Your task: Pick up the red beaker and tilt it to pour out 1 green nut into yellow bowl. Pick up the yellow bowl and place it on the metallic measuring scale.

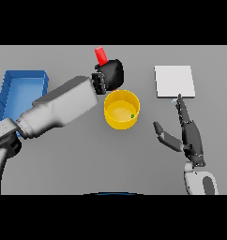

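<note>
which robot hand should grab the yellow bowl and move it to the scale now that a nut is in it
Probably the right robot hand: it is open, empty, and sits near the yellow bowl and the metallic scale. The left robot hand is shut on the red beaker behind the bowl.

Bare table lies between the yellow bowl (pixel 121 109) and scale (pixel 174 81) (the right hand (pixel 190 136) near it).

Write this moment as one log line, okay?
left hand: holding red beaker | green nut: in yellow bowl | right hand: open
</note>
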You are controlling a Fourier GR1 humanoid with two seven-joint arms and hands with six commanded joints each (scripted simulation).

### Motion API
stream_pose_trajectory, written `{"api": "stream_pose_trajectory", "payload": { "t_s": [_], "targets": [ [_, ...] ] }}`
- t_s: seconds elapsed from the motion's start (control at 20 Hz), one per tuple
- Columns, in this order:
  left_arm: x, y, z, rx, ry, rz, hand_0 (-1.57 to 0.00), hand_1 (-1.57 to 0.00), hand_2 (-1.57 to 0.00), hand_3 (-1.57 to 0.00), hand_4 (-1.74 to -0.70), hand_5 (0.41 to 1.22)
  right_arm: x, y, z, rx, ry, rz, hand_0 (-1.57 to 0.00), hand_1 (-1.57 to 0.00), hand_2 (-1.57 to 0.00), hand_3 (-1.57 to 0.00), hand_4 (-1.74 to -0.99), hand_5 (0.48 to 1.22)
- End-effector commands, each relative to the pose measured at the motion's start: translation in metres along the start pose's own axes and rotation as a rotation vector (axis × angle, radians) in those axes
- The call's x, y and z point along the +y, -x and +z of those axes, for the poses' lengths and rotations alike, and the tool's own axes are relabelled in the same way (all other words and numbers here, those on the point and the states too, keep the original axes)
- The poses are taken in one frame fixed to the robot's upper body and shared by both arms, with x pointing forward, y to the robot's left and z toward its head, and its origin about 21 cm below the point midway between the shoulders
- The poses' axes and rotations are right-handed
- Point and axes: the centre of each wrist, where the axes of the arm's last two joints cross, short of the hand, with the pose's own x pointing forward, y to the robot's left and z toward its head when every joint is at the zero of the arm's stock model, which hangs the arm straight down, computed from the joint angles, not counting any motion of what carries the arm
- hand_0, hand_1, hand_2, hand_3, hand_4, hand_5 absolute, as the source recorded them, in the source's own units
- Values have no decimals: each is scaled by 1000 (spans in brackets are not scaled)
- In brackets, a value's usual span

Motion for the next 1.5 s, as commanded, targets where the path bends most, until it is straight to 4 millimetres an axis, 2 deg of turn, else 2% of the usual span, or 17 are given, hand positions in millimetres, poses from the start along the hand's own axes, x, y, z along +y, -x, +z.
{"api": "stream_pose_trajectory", "payload": {
  "t_s": [0.0,0.15,0.3,0.4,0.5,0.65,0.75,0.8,0.9,1.0,1.15,1.25,1.35,1.45],
  "targets": [
    [3,1,0,-1,3,-23,-1571,-1571,-1571,-1568,-1733,1221,-1,0,-1,6,1,-13,1,1,1,1,-1136,579],
    [14,-1,-4,17,-5,-128,-1571,-1571,-1571,-1569,-1733,1221,-1,3,-1,12,13,-13,1,1,1,1,-1130,577],
    [36,14,2,19,-9,-231,-1571,-1571,-1571,-1570,-1732,1221,2,3,0,7,18,-3,1,1,1,1,-1138,572],
    [56,47,11,72,-7,-296,-1571,-1571,-1571,-1570,-1729,1221,4,1,0,8,19,-13,1,1,1,1,-1138,565],
    [71,82,24,145,-18,-273,-1571,-1571,-1571,-1571,-1727,1221,1,0,-3,1,18,6,1,1,1,1,-1133,557],
    [67,138,51,292,-54,-156,-1571,-1571,-1571,-1571,-1720,1221,3,2,0,-25,6,-22,1,1,1,1,-1128,554],
    [67,167,68,410,-56,8,-1571,-1571,-1571,-1571,-1725,1221,7,4,-1,-7,-19,-40,1,1,1,1,-1105,559],
    [61,184,80,457,-57,123,-1571,-1571,-1571,-1571,-1728,1221,8,3,-1,-18,-19,-29,1,1,1,1,-1104,563],
    [38,217,108,571,-89,451,-1571,-1571,-1571,-1515,-1733,1221,6,4,-3,-20,-33,-21,1,1,1,1,-1104,576],
    [-3,238,135,650,-130,770,-1571,-1571,-1571,-1507,-1736,1221,1,0,-6,-27,-25,-30,1,1,1,1,-1114,578],
    [-71,247,164,740,-231,1133,-1571,-1571,-1571,-1538,-1738,1221,4,2,-9,-29,-37,-17,1,1,1,1,-1118,595],
    [-113,236,170,815,-259,1305,-1571,-1571,-1571,-1550,-1739,1221,6,1,-11,-23,-49,6,1,1,1,1,-1127,606],
    [-152,214,166,938,-207,1428,-1571,-1571,-1571,-1558,-1740,1221,7,0,-10,-35,-60,11,1,1,1,1,-1132,621],
    [-182,190,160,1029,-229,1522,-1571,-1571,-1571,-1562,-1740,1221,2,2,-11,-30,-65,18,1,1,1,1,-1142,628]
  ]
}}
